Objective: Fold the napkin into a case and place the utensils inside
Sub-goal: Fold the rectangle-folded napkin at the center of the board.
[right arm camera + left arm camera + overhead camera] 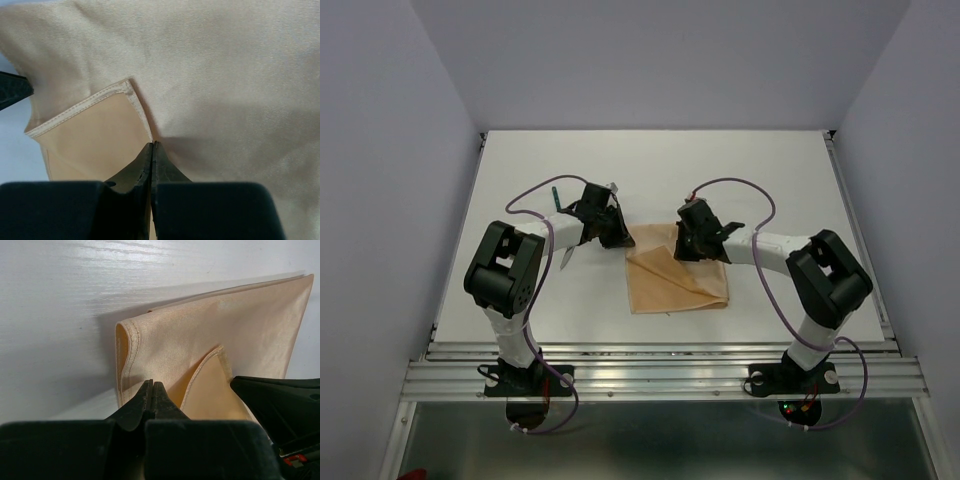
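On the table [520, 180] — satiny peach napkin [675, 280], finely ribbed, hem-stitched.

White table [520, 180], pale walls [660, 60], metal rail [660, 372]

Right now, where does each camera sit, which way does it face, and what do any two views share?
Top external: fixed above and behind the arms, looking down on the table; both arms show whole, with the left gripper and right gripper at the napkin.
Left wrist: on the left arm, looking along its shut fingers at the napkin's raised fold.
Right wrist: on the right arm, looking along its shut fingers onto the napkin.
Shared: both wrist views show a stitched corner flap.
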Tool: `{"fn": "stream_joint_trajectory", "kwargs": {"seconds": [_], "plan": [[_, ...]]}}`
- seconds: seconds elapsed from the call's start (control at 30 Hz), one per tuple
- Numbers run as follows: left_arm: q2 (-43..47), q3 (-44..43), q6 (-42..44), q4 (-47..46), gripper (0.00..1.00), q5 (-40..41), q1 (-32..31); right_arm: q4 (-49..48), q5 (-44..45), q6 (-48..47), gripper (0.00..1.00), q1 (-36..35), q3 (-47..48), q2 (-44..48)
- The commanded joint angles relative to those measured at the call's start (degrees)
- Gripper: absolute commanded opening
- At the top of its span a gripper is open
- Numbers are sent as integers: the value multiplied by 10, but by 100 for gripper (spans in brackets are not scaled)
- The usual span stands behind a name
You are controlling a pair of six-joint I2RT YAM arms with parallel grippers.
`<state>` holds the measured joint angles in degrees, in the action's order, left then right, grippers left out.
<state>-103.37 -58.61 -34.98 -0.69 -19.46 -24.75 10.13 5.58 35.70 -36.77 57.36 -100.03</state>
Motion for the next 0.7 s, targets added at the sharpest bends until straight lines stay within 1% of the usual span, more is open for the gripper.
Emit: {"fn": "stream_joint_trajectory", "kwargs": {"seconds": [0.0, 0.07, 0.3, 0.4, 0.5, 0.53, 0.67], "plan": [[13, 6, 1, -16, 0, -5, 0, -49, -40, -27, 1, -1, -1, 48], [12, 5, 1, -16, 0, -7, 0, -67, -72, -36, 1, -1, -14, 66], [9, 3, -1, -18, 0, -8, 0, -69, -97, -51, 1, -18, -44, 101], [7, 3, -1, -18, 0, -7, 0, -70, -123, -59, 1, -32, -59, 116], [5, 3, -3, -18, 0, -6, 0, -67, -131, -62, 1, -41, -71, 125], [5, 3, -3, -19, 0, -7, 0, -64, -138, -63, 1, -54, -76, 124], [0, 2, -3, -20, 0, -10, 0, -62, -133, -64, 1, -77, -86, 122]]}}
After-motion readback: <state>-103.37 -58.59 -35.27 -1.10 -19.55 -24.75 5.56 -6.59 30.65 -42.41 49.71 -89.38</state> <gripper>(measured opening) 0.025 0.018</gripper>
